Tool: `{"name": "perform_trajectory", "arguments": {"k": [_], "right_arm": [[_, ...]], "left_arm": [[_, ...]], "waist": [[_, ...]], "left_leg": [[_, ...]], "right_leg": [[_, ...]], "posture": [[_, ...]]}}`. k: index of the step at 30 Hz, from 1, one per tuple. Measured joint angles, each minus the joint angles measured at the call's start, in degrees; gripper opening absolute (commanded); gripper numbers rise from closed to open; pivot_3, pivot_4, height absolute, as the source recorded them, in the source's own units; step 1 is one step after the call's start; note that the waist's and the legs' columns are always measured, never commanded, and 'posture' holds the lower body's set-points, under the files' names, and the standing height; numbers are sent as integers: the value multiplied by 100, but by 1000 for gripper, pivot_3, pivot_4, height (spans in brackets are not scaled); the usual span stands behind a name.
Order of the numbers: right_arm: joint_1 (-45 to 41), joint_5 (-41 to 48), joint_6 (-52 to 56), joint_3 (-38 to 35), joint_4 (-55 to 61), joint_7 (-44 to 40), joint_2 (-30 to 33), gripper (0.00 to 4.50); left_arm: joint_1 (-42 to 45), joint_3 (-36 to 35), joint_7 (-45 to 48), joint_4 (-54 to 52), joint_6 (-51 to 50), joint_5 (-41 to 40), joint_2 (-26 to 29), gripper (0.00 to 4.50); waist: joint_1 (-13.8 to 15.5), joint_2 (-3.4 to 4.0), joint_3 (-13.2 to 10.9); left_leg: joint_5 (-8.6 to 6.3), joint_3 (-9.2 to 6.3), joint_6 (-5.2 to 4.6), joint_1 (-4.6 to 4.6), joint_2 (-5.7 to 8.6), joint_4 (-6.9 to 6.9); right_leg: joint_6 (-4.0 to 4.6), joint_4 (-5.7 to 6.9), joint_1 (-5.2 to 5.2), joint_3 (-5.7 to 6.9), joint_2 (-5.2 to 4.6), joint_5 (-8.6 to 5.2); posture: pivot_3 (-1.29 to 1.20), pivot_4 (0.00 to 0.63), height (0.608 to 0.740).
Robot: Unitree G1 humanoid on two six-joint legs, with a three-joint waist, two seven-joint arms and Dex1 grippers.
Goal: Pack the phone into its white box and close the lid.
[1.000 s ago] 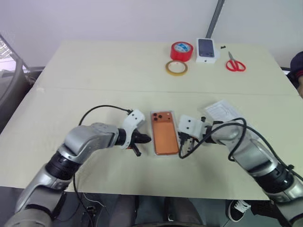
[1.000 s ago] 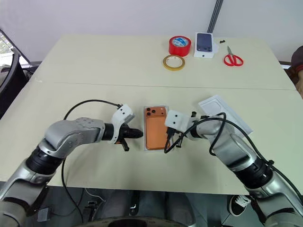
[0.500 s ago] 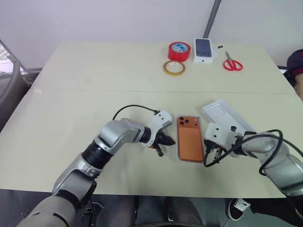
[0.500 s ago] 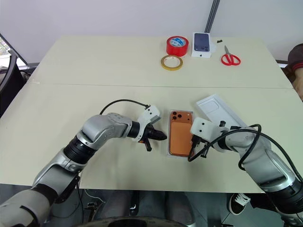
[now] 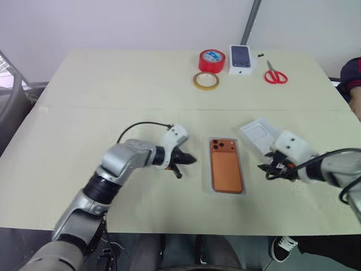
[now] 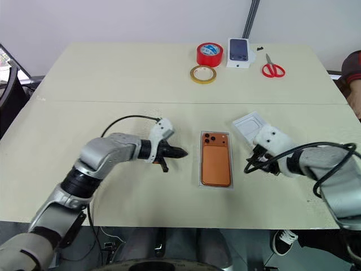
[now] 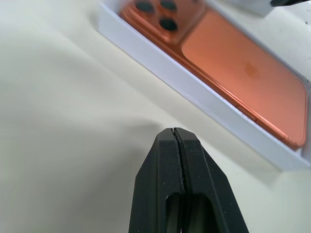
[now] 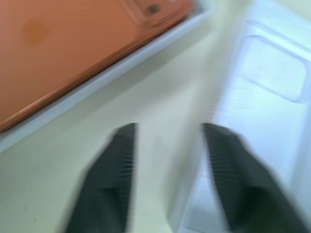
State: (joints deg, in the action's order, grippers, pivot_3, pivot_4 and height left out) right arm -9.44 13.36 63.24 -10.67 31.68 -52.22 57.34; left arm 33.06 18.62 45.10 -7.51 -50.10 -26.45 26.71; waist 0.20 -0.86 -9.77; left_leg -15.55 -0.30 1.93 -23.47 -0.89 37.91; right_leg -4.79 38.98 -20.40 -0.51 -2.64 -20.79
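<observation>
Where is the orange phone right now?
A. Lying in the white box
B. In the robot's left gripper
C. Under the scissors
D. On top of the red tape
A: the phone lies flat inside the white box, whose rim shows all around it.

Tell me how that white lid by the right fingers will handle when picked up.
The lid looks thin and hollow, so probably light and slightly flexible. It lies flat on the table, so its low edge may be hard to catch and could slide when pushed.
</observation>
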Motion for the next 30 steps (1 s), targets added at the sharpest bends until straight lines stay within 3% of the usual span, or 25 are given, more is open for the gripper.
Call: {"name": "perform_trajectory", "arguments": {"k": [7, 14, 17, 22, 27, 30], "right_arm": [[-905, 326, 1080, 481, -880, 481, -255, 3435], [-1684, 300, 1354, 1064, -2090, 1064, -584, 3435], [-1869, 305, 1360, 1110, -2309, 1203, -680, 2647], [-1997, 395, 1479, 1201, -2361, 1269, -682, 69], [-2087, 653, 1953, 932, -2234, 1346, -722, 25], [-2521, 993, 2584, 258, -2098, 1401, -1085, 25]], "left_arm": [[-609, 24, 757, -456, 1606, 476, 595, 0], [-875, 20, 1269, -613, 2469, 657, 781, 0], [-967, 16, 1349, -640, 2629, 686, 800, 0], [-1052, 17, 1329, -647, 2694, 756, 749, 0], [-1144, -41, 1205, -647, 2692, 794, 653, 0], [-1219, -239, 1119, -632, 2683, 746, 628, 0]], "waist": [[38, 2, -1], [31, 11, -6], [19, 11, -6], [20, 11, -6], [25, 13, -7], [-25, 16, -8]], "left_leg": [[-1, 3, -2, -1, 3, 1], [-3, 4, -6, -3, 2, 0], [-4, 5, -8, -3, 2, 0], [-5, 5, -8, -3, 1, 0], [-6, 5, -10, -5, 1, 0], [-6, 5, -10, -4, -2, 0]], "right_leg": [[1, -1, -1, 0, -6, 0], [1, -1, -5, 0, -5, 0], [1, -1, -4, 0, -5, 0], [0, 1, -4, 0, -3, 0], [0, 2, -6, 0, -3, 0], [0, 7, -9, -1, -1, 0]], "posture": [[0, 150, 740], [0, 150, 740], [0, 150, 740], [0, 150, 740], [0, 150, 740], [0, 150, 740]]}}
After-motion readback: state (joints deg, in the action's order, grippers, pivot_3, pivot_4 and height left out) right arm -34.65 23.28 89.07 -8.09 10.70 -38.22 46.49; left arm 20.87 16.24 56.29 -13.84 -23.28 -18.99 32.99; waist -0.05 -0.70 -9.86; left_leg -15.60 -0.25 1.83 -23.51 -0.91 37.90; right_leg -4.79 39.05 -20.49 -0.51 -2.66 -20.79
